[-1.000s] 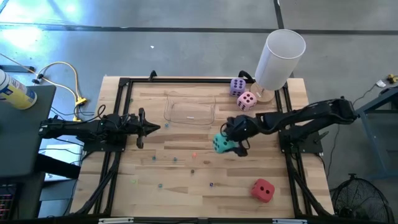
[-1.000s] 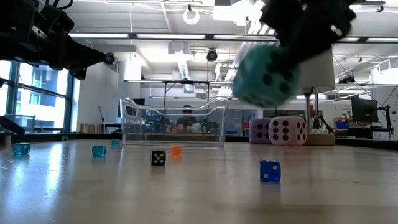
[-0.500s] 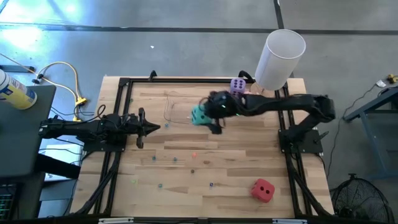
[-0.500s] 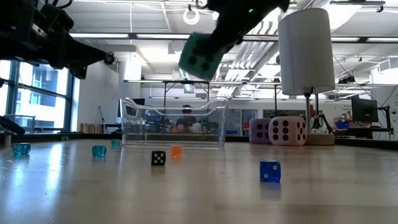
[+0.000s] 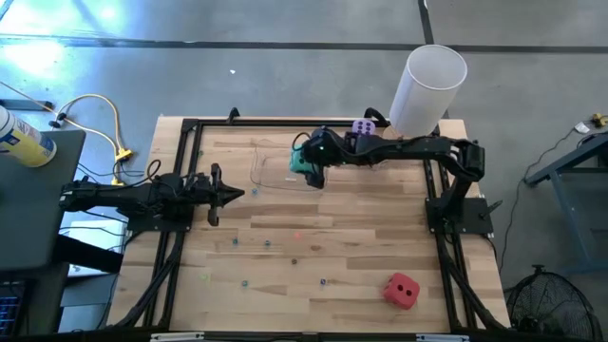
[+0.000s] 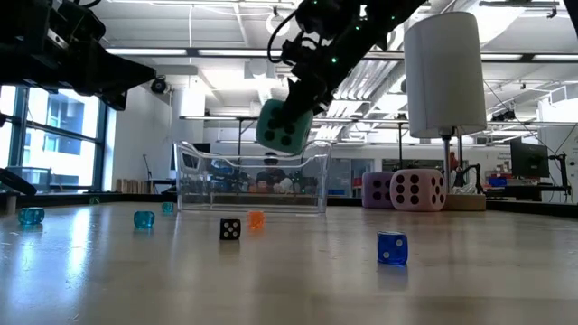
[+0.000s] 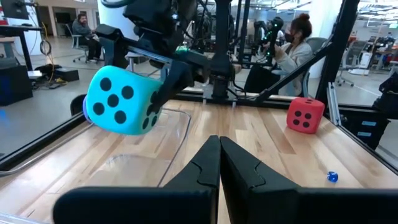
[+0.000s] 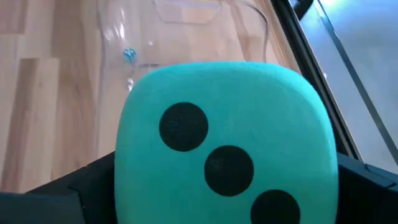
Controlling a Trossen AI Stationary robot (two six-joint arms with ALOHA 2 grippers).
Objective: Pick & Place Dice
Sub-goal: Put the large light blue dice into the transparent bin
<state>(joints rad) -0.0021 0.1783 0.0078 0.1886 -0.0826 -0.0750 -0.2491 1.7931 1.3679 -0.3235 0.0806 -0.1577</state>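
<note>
Right gripper (image 5: 311, 167): jaws clamped on the teal die (image 6: 284, 126), the clear tray (image 6: 251, 177) directly beneath them. Left gripper (image 7: 219, 163): jaws closed together, empty.

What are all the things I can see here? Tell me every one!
Teal die: one, held in the air over the clear box.
Clear box: one, see-through, far middle of the table.
Purple die: one, far right, by the white tube.
Pink die: one, beside the purple die.
Red die: one, near right.
White tube: one, tall, far right corner.
Tiny dice: several, blue, black, orange, teal, scattered on the table.
Right tool: shut on the teal die.
Left tool: shut, left side, waiting.
</note>
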